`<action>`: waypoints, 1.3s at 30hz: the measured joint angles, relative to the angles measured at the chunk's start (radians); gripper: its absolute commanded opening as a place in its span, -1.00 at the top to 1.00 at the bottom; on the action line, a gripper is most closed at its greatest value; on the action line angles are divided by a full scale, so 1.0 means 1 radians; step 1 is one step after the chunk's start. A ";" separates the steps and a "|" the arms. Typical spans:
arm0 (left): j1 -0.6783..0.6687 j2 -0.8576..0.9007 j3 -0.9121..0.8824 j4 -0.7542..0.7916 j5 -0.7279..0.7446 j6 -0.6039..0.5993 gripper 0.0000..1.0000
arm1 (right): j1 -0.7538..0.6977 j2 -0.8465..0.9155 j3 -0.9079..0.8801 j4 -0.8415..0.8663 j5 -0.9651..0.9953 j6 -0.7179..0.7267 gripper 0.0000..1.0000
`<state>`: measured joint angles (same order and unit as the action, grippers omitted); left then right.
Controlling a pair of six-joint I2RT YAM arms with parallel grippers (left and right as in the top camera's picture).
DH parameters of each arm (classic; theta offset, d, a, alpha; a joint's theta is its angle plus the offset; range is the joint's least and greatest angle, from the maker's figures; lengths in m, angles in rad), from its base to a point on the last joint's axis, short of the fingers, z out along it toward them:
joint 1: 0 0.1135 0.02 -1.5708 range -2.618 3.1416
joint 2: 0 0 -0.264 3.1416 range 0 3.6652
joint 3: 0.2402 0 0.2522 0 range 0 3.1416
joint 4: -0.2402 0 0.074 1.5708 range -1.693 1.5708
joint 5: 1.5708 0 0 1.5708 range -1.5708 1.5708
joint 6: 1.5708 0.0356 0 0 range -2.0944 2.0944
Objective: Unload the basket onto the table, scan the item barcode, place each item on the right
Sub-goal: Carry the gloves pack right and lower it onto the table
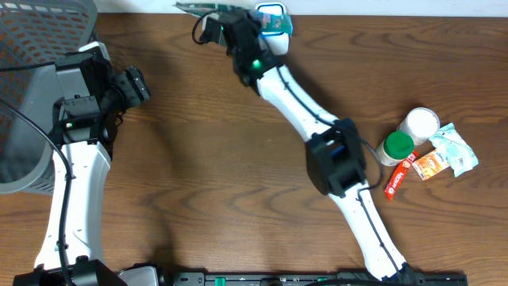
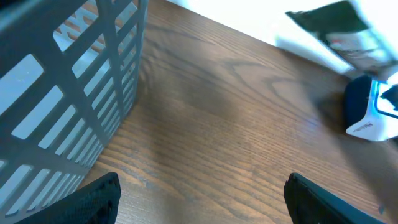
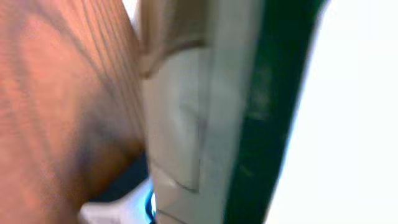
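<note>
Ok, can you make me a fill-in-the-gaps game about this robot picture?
1. The mesh basket is ___ in colour.
2. The gripper holding the flat packet belongs to the ___ arm.
3. The scanner at the far edge of the table glows ___.
4. The bottle beside the white-lidded tub has a ___ lid.

Missing words: grey, right, blue, green.
</note>
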<state>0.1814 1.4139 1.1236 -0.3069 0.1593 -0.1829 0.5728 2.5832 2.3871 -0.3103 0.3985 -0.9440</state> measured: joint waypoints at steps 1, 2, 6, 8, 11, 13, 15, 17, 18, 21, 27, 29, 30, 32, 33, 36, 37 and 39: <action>0.000 0.000 0.000 0.000 0.000 0.000 -0.71 | -0.006 -0.044 -0.002 -0.056 -0.026 0.044 0.98; 0.000 0.000 0.000 0.000 0.000 0.000 -0.71 | -0.012 -0.088 -0.002 -0.096 -0.046 0.087 0.98; 0.000 0.000 0.000 0.000 0.000 0.000 -0.71 | -0.051 -0.313 0.000 -0.396 -0.172 0.308 0.98; 0.000 0.000 0.000 -0.001 0.000 0.000 -0.72 | -0.090 -0.441 0.010 -0.573 -0.262 0.444 0.98; 0.000 0.000 0.000 0.000 0.000 0.000 -0.72 | -0.157 -0.565 0.024 -0.781 -0.380 0.580 0.98; 0.000 0.000 0.000 0.000 0.000 0.000 -0.71 | -0.211 -0.618 0.031 -0.910 -0.451 0.655 0.98; 0.000 0.000 0.000 0.001 0.000 0.000 -0.72 | -0.261 -0.640 0.034 -1.029 -0.521 0.714 0.97; 0.000 0.000 0.000 0.000 0.000 0.000 -0.71 | -0.307 -0.638 0.027 -1.163 -0.591 0.754 0.97; 0.000 0.000 0.000 0.000 0.000 0.000 -0.71 | -0.323 -0.631 0.020 -1.206 -0.618 0.767 0.98; 0.000 0.000 0.000 0.000 0.000 0.000 -0.71 | -0.364 -0.611 -0.041 -1.287 -0.686 0.794 0.97; 0.000 0.000 0.000 0.000 0.000 0.000 -0.72 | -0.385 -0.601 -0.296 -1.257 -0.738 0.821 0.97; 0.000 0.000 0.000 0.000 0.000 0.000 -0.71 | -0.385 -0.595 -0.398 -1.197 -0.739 0.842 0.97; 0.000 0.000 0.000 0.000 0.000 0.000 -0.71 | -0.385 -0.594 -0.443 -1.156 -0.731 0.859 0.97; 0.000 0.000 0.000 0.000 0.000 0.000 -0.71 | -0.390 -0.594 -0.544 -1.075 -0.697 0.916 0.97; 0.000 0.000 0.000 0.000 0.000 0.000 -0.71 | -0.394 -0.594 -0.585 -1.043 -0.676 0.946 0.97; 0.000 0.000 0.000 0.000 0.000 0.000 -0.71 | -0.409 -0.594 -0.697 -0.947 -0.620 1.016 0.97; 0.000 0.000 0.000 0.000 0.000 0.000 -0.72 | -0.414 -0.594 -0.733 -0.912 -0.608 1.033 0.98; 0.000 0.000 0.000 0.000 0.000 0.000 -0.71 | -0.426 -0.594 -0.802 -0.840 -0.588 1.059 0.97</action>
<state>0.1814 1.4139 1.1236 -0.3069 0.1593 -0.1829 0.1471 1.9896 1.5848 -1.1500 -0.1894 0.1154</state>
